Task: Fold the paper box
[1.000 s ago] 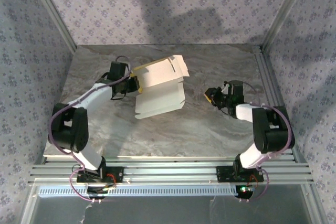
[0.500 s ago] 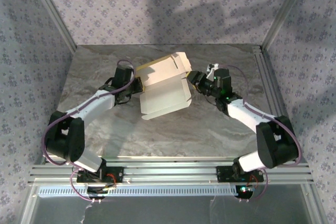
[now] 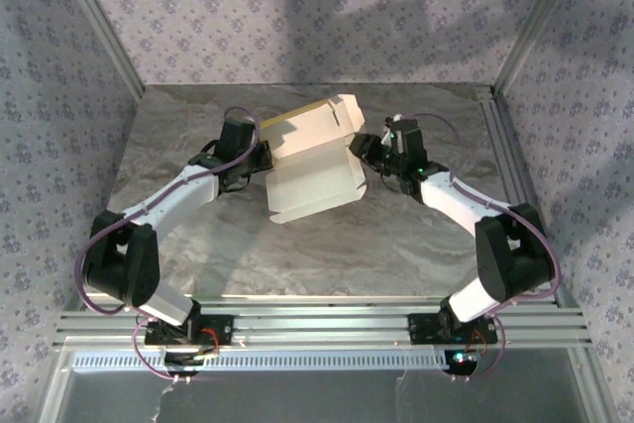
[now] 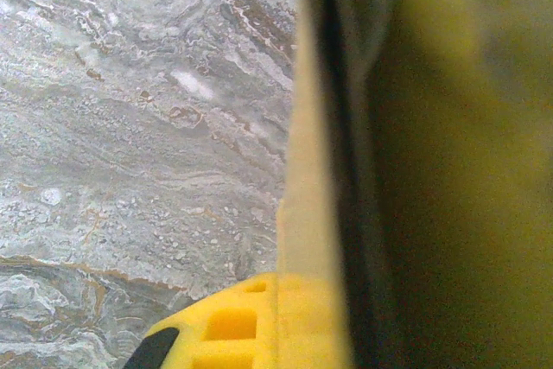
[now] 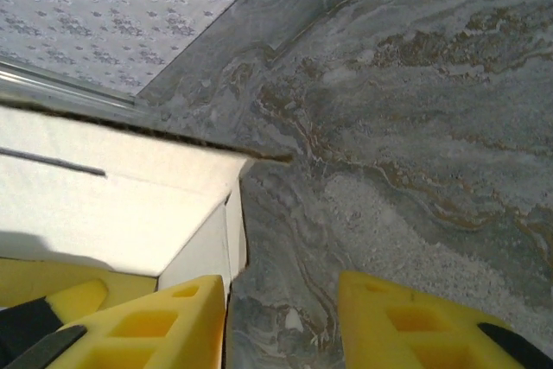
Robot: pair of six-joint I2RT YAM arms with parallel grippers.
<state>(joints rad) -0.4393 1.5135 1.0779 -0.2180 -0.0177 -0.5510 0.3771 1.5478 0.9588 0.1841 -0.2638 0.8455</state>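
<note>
- paper box lies mid-worktop, part-folded, white side up; far panel tilted up w/ a yellow edge along its top.
- L hand clenched on the box's left edge.
- L wrist cam: paper box shows yellow, v. close & blurred, right up against one of the hand's fingers; grey marbled worktop on the left of frame.
- R hand at the box's right edge by the raised flap; from the top cam can't tell if touching or just beside.
- R wrist cam: R hand released, yellow fingers apart, bare worktop btwn them, nothing gripped.
- Same cam: paper box shows white inside, a side flap standing upright just beside one finger.
- Patterned walls round the worktop on three sides.
</note>
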